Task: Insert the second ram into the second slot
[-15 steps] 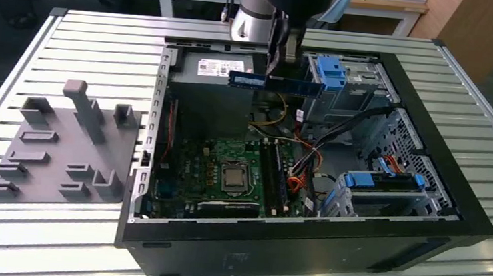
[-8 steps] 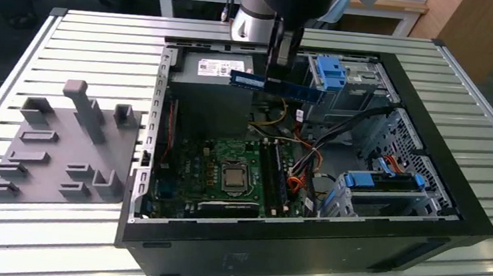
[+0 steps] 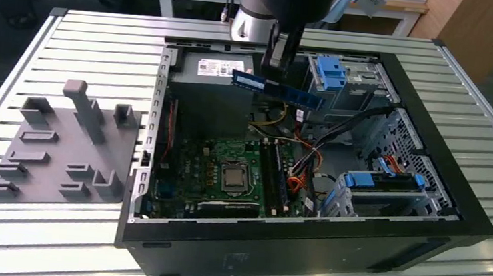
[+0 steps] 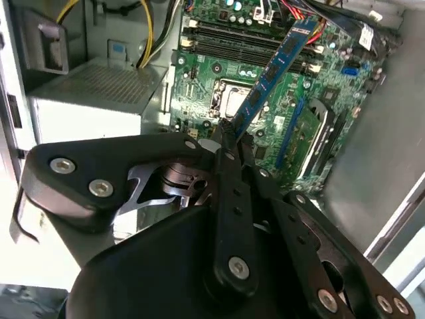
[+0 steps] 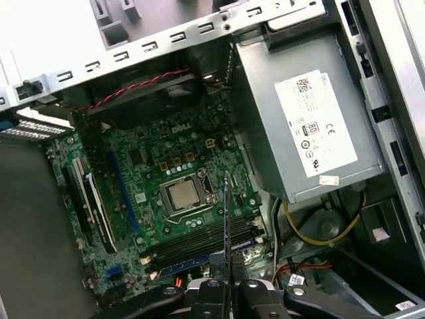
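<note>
- Exterior view: the hand [image 3: 273,70] was clenched on the blue memory stick [image 3: 277,90], holding it in the air above the open computer case [image 3: 456,190].
- The stick hung tilted over the green motherboard [image 3: 218,159], apart from it.
- In the second wrist view, the stick [image 4: 272,73] jutted from the fingertips [image 4: 229,133] toward the long slots [image 4: 232,46].
- A grey holder [image 3: 58,142] sat on the tabletop [image 3: 103,38] beside the case.

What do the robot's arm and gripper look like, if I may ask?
The arm is a round silver-grey tube with black parts and a blue cap in the exterior view. The gripper is matte black, built of flat linked bars held by silver screws, narrowing to slim tips.
</note>
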Available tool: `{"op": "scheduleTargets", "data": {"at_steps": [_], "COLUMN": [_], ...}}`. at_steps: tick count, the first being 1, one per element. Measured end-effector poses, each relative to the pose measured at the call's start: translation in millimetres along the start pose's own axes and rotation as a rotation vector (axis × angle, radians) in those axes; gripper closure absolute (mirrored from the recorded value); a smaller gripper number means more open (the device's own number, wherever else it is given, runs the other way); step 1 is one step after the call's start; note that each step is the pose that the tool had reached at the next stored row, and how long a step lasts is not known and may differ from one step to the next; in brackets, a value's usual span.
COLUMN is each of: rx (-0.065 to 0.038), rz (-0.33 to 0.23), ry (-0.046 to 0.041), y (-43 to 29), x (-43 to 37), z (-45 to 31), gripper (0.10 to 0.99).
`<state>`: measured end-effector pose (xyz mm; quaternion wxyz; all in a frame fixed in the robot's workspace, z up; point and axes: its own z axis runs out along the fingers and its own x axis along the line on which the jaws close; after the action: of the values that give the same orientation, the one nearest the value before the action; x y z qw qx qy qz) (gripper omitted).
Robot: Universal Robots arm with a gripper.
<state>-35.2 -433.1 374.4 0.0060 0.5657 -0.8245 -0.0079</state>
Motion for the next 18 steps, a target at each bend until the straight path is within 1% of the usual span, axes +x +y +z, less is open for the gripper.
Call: {"op": "scheduleTargets", "data": {"at_steps": [8,11,14,15,18], "rx": [0.006,0.006,0.006,0.007,0.01], "rz": [0.13,0.151,0.155,0.158,0.196], "ry": [0.002,0.0018,0.0016,0.0017,0.0012], "y": [-0.1,-0.7,-3.0,-3.3,-3.4], "x": [0.0,1.7,7.5,8.3,8.4], "z": [4.0,4.3,4.8,5.2,7.3], "gripper": [0.949,0.949,0.949,0.949,0.949]}}
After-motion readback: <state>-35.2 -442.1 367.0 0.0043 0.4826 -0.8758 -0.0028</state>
